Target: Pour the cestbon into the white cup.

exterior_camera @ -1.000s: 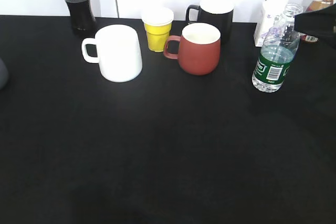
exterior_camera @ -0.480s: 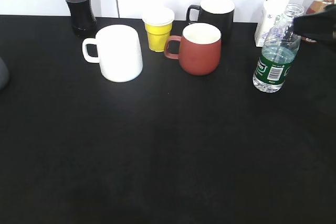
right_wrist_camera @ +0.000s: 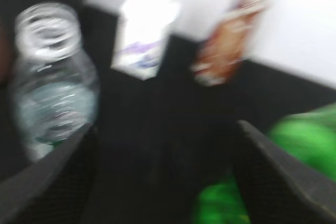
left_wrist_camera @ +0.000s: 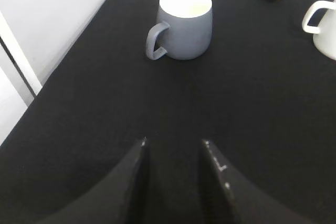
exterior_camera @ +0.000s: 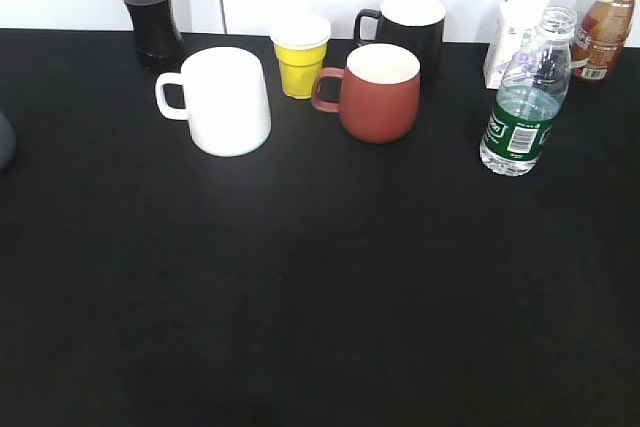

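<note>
The cestbon (exterior_camera: 525, 97), a clear ribbed bottle with a dark green label and no cap, stands upright at the right of the black table. It also shows blurred at the left of the right wrist view (right_wrist_camera: 52, 77). The white cup (exterior_camera: 225, 99) stands at the back left with its handle to the left; its handle shows at the right edge of the left wrist view (left_wrist_camera: 320, 27). My right gripper (right_wrist_camera: 163, 129) is open wide and empty, to the right of the bottle and apart from it. My left gripper (left_wrist_camera: 173, 148) is open and empty over bare table. Neither gripper shows in the exterior view.
Along the back stand a cola bottle (exterior_camera: 148, 2), a yellow cup (exterior_camera: 300, 55), a reddish-brown mug (exterior_camera: 380, 92), a black mug (exterior_camera: 405, 27), a white carton (exterior_camera: 515, 32) and a brown drink bottle (exterior_camera: 605, 32). A grey mug (left_wrist_camera: 184, 24) stands ahead of my left gripper.
The dark right arm that hung by the bottle's top at the right edge has drawn back out of the exterior view, uncovering the brown drink bottle. The bottle and cups stay put.
</note>
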Motion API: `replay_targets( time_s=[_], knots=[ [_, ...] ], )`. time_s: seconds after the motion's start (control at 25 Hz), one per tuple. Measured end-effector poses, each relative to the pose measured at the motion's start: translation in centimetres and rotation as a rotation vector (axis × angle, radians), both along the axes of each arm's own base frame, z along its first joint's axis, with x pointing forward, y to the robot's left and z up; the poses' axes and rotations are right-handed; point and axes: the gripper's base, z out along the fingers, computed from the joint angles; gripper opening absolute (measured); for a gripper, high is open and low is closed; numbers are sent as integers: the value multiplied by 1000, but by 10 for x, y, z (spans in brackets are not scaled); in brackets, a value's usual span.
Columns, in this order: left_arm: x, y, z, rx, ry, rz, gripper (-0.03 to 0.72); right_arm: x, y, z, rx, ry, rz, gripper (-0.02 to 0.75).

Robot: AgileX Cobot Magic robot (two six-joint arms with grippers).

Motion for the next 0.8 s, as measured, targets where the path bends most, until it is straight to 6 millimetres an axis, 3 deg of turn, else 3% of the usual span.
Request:
replay_targets(
  time_s=[0.08, 0.24, 0.56, 0.68, 0.8],
  knots=[
    [0, 0, 0, 0, 0, 0, 244, -9, -4, 6, -23, -40, -39, 594],
    [0, 0, 0, 0, 0, 0, 244, -26, -12, -4, -57, -46, -119, 594],
    [0, 0, 0, 0, 0, 0, 244, -34, -30, -3, -118, -36, -316, 594],
    [0, 0, 0, 0, 0, 0, 244, -50, -27, 4, 43, -12, -356, 594],
    [0, 0, 0, 0, 0, 0, 244, -85, -19, 23, 160, -35, -320, 594]
  ],
)
